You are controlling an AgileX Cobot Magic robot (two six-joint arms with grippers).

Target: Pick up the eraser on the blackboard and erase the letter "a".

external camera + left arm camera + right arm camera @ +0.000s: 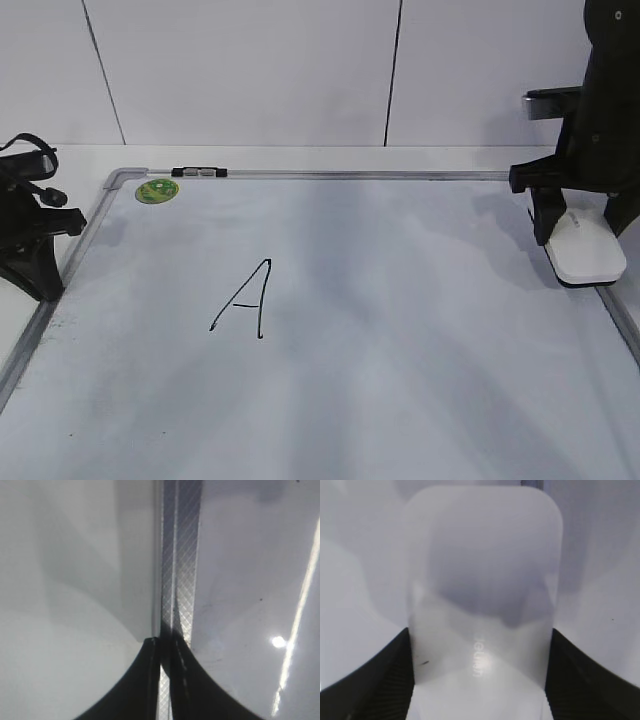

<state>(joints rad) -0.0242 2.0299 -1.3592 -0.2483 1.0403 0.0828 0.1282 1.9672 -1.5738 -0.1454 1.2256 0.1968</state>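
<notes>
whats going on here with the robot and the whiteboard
The right claw is closed around the white eraser, which sits at the right edge of the blackboard. The left claw is shut and empty, parked over the board's left frame. The only writing visible on the board is a capital "A" near the middle; no small "a" shows in these views. A green sticker sits in the top-left corner.

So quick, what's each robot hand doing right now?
Left gripper: shut, holding nothing, over the blackboard's frame.
Right gripper: closed on the eraser at the board's right edge.
</notes>
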